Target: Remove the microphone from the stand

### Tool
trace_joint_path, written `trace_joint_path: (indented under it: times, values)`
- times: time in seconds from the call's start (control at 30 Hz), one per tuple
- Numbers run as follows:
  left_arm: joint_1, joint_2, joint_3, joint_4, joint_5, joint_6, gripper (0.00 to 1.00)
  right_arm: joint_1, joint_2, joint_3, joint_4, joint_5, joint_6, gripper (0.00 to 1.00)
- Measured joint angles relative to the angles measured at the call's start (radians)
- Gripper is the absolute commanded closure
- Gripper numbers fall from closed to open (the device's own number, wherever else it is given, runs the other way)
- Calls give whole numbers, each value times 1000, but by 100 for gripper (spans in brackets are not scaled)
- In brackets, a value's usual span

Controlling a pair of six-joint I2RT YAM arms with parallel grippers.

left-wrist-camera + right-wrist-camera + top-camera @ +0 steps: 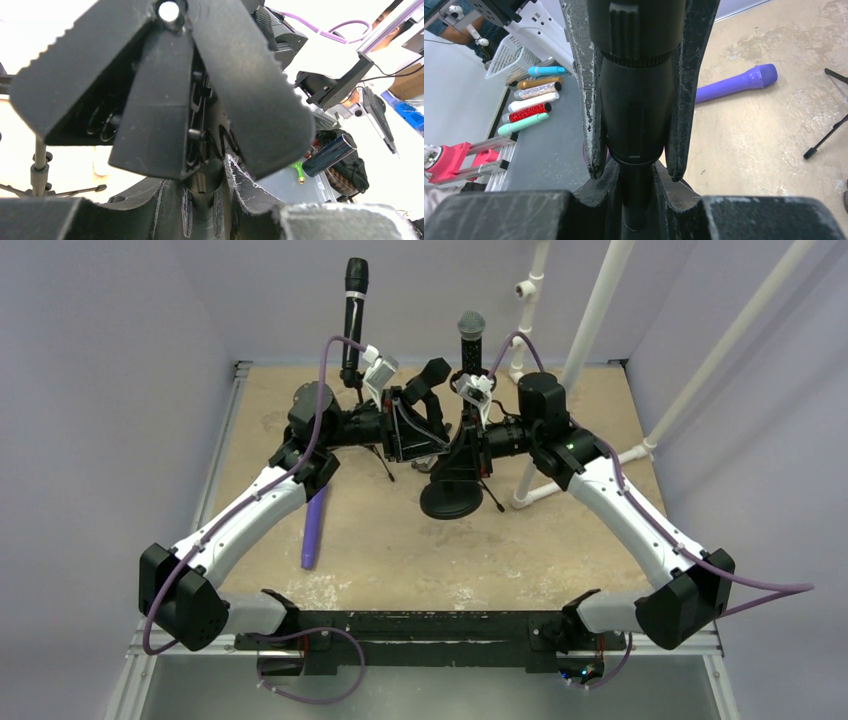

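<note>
A purple microphone [315, 528] lies on the table [560, 540] under the left arm. Behind it, a black microphone [353, 315] stands upright on a thin tripod. The left gripper [200, 175] reaches in sideways, its jaws closed around the stem of a black clip [155, 110]. Just to the right is the round-based stand [450, 502], with the grey-headed microphone [471, 340] upright behind it. The right gripper [636, 75] is clamped on the black shaft [636, 115] below the clip.
</note>
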Motion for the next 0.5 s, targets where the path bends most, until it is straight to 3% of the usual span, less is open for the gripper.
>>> trace_joint_path:
  times: [0.1,0.27,0.5]
  values:
    - [0,-5,-11,2,-1,0,100,0,-1,-6,-4,3,-11,70]
    - [2,-11,-14,1,-6,2,100,0,-15,-10,-27,5,-26,35]
    - [29,-45,-24,-2,-13,4,100,-4,-50,-12,-55,26,-55,22]
